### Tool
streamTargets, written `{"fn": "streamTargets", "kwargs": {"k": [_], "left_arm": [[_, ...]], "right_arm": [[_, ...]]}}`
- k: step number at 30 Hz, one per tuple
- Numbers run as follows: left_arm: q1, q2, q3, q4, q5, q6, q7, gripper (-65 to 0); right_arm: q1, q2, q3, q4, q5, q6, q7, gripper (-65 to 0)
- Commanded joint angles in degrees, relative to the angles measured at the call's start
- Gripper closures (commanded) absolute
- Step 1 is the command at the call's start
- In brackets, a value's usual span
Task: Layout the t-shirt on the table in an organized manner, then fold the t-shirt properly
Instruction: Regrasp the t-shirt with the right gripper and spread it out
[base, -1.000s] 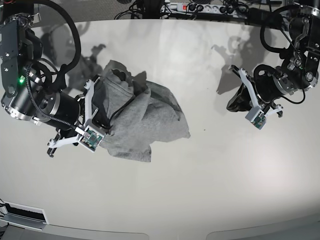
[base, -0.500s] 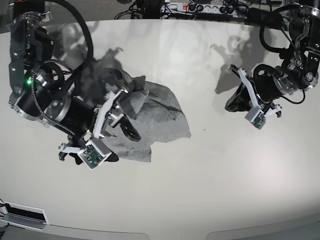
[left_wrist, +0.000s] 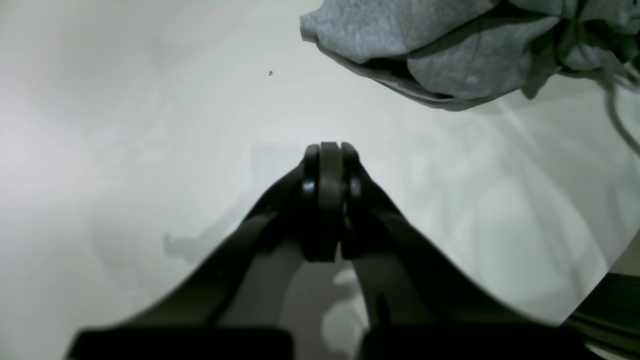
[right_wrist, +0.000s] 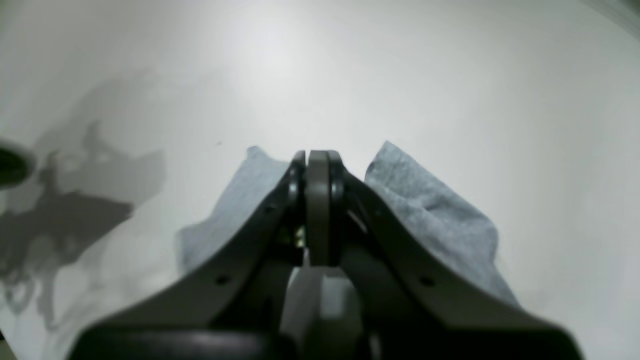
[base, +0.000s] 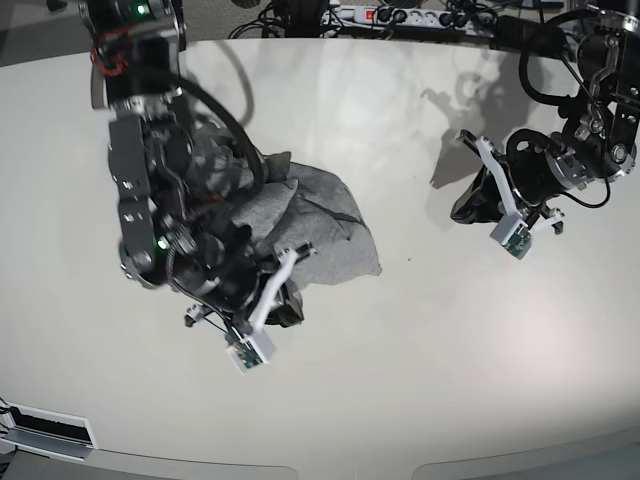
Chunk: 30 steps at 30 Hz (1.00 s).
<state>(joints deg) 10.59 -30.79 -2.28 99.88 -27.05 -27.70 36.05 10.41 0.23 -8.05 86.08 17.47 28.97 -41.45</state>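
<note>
Left wrist: the left gripper is closed on nothing above the glossy off-white table; the crumpled heather-grey cotton t-shirt lies at 1 o'clock, apart.
Right wrist: the right gripper is closed over the shirt's edge, perhaps pinching it for spreading; a hold cannot be confirmed.
Base: the shirt is bunched left of centre, not laid out.

t-shirt partly hidden behind right arm

T-shirt on table, left
</note>
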Motion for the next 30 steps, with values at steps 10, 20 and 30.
{"fn": "streamTargets", "kwargs": {"k": [10, 20, 30], "left_arm": [[-0.79, -0.81, -0.44, 0.94, -0.63, -0.17, -1.29, 0.0], [-1.11, -0.81, -0.44, 0.94, -0.50, -0.17, -1.73, 0.0], [-1.09, -0.81, -0.44, 0.94, -0.52, -0.17, -1.70, 0.0]], "right_arm": [[5.27, 0.63, -16.44, -10.80, 11.56, 10.73, -28.57, 0.0], [3.72, 13.99, -24.02, -10.19, 10.29, 7.61, -35.10, 0.0], [3.72, 28.02, -23.91, 5.05, 4.70, -3.32, -33.03, 0.0]]}}
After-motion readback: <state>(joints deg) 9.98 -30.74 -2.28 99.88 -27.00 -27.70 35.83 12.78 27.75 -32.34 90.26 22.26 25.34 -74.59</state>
